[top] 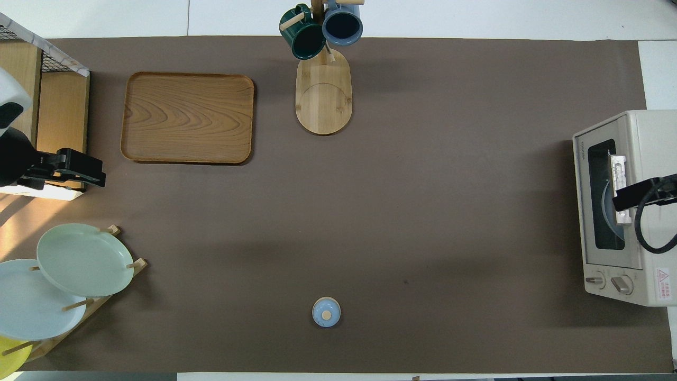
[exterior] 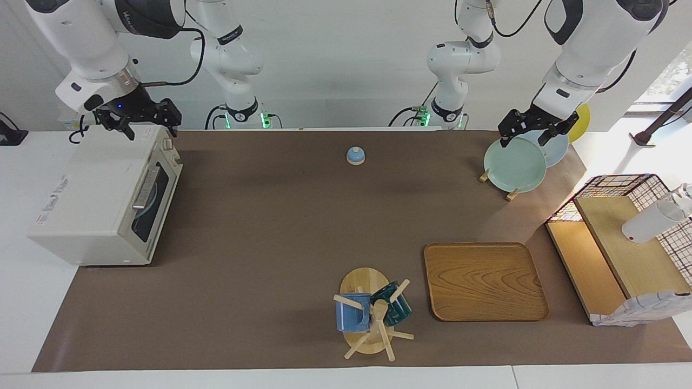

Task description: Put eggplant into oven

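The off-white oven (exterior: 92,200) stands at the right arm's end of the table with its dark glass door shut; it also shows in the overhead view (top: 642,132). A round plate-like shape shows through the glass. The eggplant is out of view in both views. My right gripper (exterior: 151,129) hangs open and empty over the oven's top, about midway along its length; it also shows in the overhead view (top: 632,197). My left gripper (exterior: 524,140) hangs open and empty over the gap between the plate rack and the tray, and shows in the overhead view (top: 87,172).
A pale green plate (exterior: 513,165) and other plates stand in a wooden rack at the left arm's end. A small blue bell (exterior: 356,155) sits near the robots. A wooden tray (exterior: 484,281), a mug tree (exterior: 373,313) with two mugs and a wire-and-wood shelf (exterior: 621,248) lie farther out.
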`<state>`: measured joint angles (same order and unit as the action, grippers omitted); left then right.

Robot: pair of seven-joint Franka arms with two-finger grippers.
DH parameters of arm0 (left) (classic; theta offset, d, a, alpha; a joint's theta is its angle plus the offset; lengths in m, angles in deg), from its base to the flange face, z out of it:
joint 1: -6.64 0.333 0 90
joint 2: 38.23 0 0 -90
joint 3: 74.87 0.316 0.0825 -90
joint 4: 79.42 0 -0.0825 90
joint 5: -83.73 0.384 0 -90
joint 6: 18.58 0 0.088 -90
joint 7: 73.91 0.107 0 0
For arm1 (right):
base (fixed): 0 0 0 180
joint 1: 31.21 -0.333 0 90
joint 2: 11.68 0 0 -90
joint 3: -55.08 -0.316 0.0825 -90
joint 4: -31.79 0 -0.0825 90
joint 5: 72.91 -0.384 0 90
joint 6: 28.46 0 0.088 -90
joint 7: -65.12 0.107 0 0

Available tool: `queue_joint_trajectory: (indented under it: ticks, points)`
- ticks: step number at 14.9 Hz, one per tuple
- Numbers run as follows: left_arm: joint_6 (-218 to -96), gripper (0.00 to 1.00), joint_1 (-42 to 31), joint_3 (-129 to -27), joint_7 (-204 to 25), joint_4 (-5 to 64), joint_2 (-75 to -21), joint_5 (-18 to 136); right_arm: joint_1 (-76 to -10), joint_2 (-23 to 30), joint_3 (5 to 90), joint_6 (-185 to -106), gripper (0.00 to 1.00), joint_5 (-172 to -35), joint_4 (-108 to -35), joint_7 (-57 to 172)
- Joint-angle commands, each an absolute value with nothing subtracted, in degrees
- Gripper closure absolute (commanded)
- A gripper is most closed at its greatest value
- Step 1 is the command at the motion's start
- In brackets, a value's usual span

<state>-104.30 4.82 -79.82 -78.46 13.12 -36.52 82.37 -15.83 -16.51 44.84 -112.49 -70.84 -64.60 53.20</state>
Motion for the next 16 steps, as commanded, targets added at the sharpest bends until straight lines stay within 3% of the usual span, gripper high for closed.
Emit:
queue_joint_trajectory:
  ticks: [1,4,11,13,16]
  points:
    - [-103.6,0.00,5.6,-80.1,-78.0,12.9,-35.9,82.6,-15.3,-14.8,45.3,-110.9,0.00,-71.9,-62.1,53.1]
    - [-103.6,0.00,5.6,-80.1,-78.0,12.9,-35.9,82.6,-28.7,-14.7,58.4,-111.1,0.00,-70.6,-62.0,54.2]
    - [-103.6,0.00,5.6,-80.1,-78.0,12.9,-35.9,82.6,-31.5,-12.6,62.1,-110.0,0.00,-71.4,-59.6,57.1]
    - [-103.6,0.00,5.6,-80.2,-78.0,12.9,-35.9,82.6,-34.0,-9.2,62.2,-106.4,0.00,-68.7,-54.7,57.6]
    - [-103.6,0.00,5.6,-80.1,-78.0,12.9,-35.9,82.6,-33.9,-11.0,63.7,-106.2,0.00,-70.5,-56.6,57.9]
